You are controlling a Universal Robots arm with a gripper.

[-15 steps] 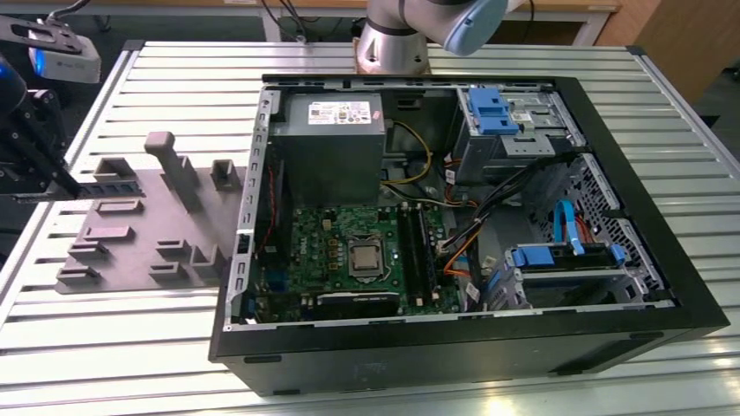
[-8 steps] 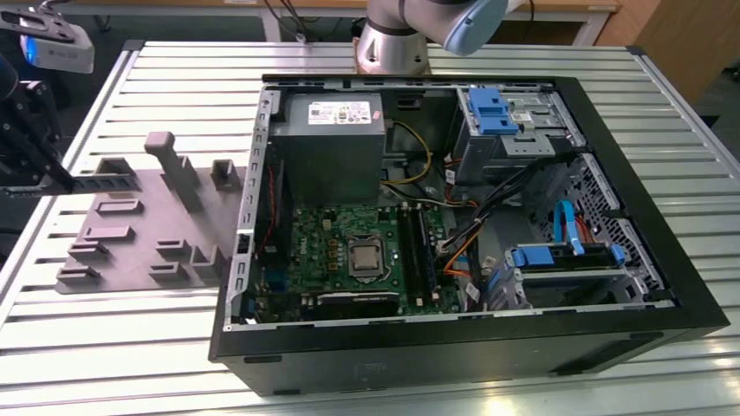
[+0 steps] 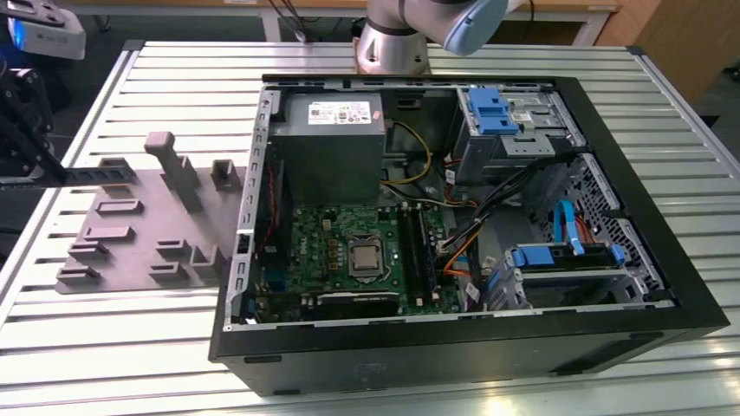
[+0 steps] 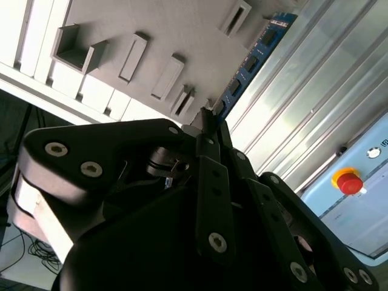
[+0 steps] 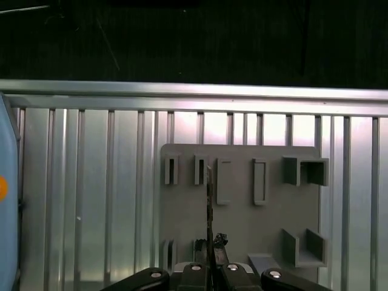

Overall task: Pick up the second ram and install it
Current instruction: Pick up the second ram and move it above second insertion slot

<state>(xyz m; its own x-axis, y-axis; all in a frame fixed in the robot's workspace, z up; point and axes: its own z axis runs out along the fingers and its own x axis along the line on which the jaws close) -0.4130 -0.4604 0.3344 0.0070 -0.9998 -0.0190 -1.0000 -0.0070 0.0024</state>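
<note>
The gripper (image 4: 209,121) is clamped narrow on one end of the second ram (image 4: 250,60). It pinches the blue-green board so that most of its length sticks out free over the grey holder plate (image 3: 145,224). In the first wrist view the stick shows edge-on, a thin line running across the plate between two of its slots. Whether its far end has cleared the holder blocks I cannot tell.

To my eye this is the lift-off part of the pick. It wants a straight pull along the stick's own plane with no twist, because a board held by one end levers easily and could scrape a block.

In the exterior view the plate lies at nine o'clock from the open computer case (image 3: 405,355), and the black memory slots (image 3: 407,251) sit near the case's middle. The case's side wall (image 3: 252,199), at nine o'clock of the motherboard (image 3: 312,251), stands between plate and slots. A tall grey post (image 3: 162,156) rises from the plate, and loose cables (image 3: 459,247) crowd the slots at three o'clock.
</note>
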